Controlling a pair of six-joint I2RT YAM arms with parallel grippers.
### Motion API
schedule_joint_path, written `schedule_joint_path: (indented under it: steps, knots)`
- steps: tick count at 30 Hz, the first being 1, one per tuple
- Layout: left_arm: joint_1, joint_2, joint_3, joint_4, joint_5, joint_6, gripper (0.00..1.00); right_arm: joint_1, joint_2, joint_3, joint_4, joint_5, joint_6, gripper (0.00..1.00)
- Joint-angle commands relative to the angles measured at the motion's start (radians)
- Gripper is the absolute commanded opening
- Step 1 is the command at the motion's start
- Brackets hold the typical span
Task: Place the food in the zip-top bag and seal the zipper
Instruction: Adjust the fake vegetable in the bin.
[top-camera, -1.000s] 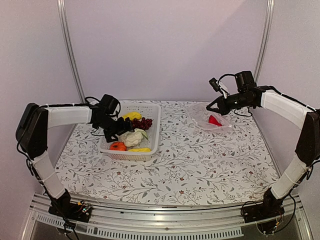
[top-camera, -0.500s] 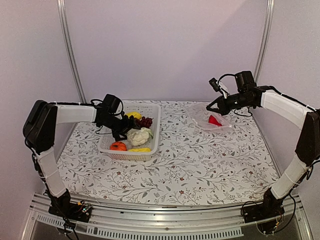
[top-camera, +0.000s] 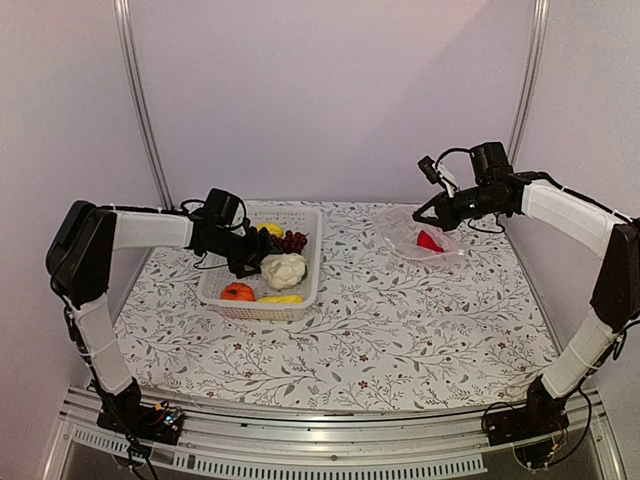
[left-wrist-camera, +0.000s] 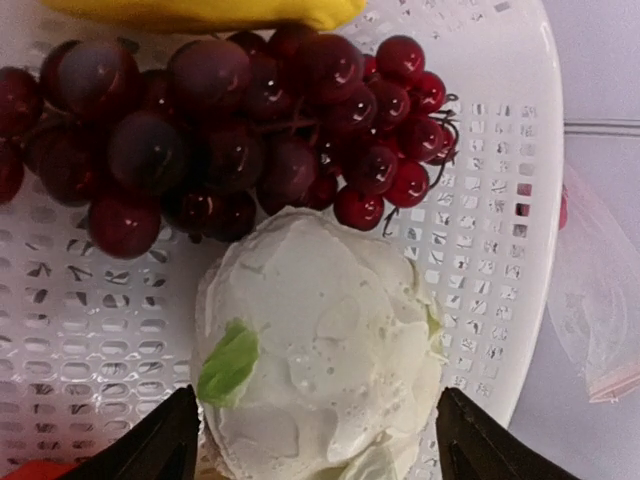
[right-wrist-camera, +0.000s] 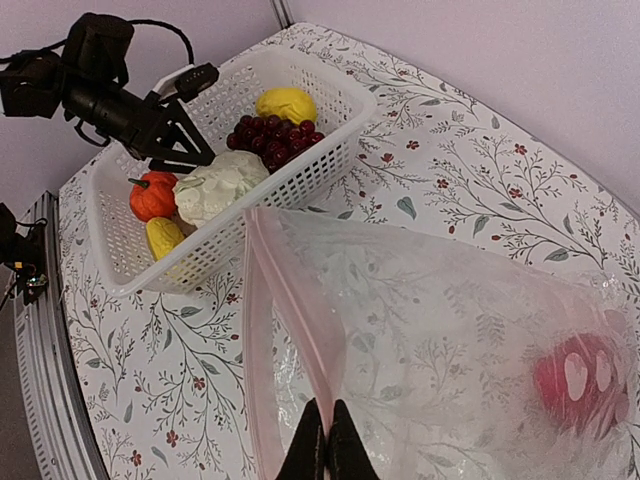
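My left gripper (top-camera: 262, 263) is in the white basket (top-camera: 305, 216), its fingers closed against both sides of the white cauliflower (left-wrist-camera: 320, 350), which sits a little above the basket floor. Around it lie dark red grapes (left-wrist-camera: 220, 140), a yellow lemon (right-wrist-camera: 285, 103), an orange tomato (right-wrist-camera: 152, 195) and yellow corn (right-wrist-camera: 163, 237). At the back right, my right gripper (right-wrist-camera: 325, 440) is shut on the mouth edge of the clear zip-top bag (right-wrist-camera: 450, 340), holding up the pinkish zipper (right-wrist-camera: 290, 290). The red pepper (right-wrist-camera: 580, 380) lies inside the bag.
The basket (right-wrist-camera: 330, 170) stands at the back left of the flower-patterned table, the bag (top-camera: 415, 240) at the back right near the wall. Metal frame posts rise behind both. The table's right edge runs close to the bag.
The left gripper has shifted right and slightly up inside the basket, and the cauliflower has moved with it. The right gripper and the bag have stayed put.
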Motion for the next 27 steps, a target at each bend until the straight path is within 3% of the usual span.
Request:
schedule_joint_path:
  steps: [1, 8, 14, 21, 25, 27]
  knots:
    - [0.014, -0.036, -0.050, -0.064, -0.047, 0.003, 0.81, 0.002, -0.014, -0.013, -0.011, -0.016, -0.007, 0.00]
    - [0.018, -0.046, -0.109, -0.033, -0.039, -0.010, 0.81, 0.001, -0.010, -0.013, -0.013, -0.023, -0.008, 0.00]
    - [0.017, 0.003, -0.149, 0.182, 0.132, -0.081, 0.79, 0.001, -0.010, -0.012, -0.014, -0.024, -0.007, 0.00]
    - [0.017, 0.024, -0.151, 0.362, 0.212, -0.120, 0.81, 0.002, -0.005, -0.009, -0.017, -0.031, -0.002, 0.00]
    - [0.019, 0.021, -0.155, 0.412, 0.206, -0.140, 0.63, 0.001, -0.006, -0.009, -0.018, -0.032, -0.002, 0.00]
    - [0.018, 0.007, -0.160, 0.415, 0.182, -0.141, 0.61, 0.001, -0.007, -0.009, -0.019, -0.029, -0.002, 0.00]
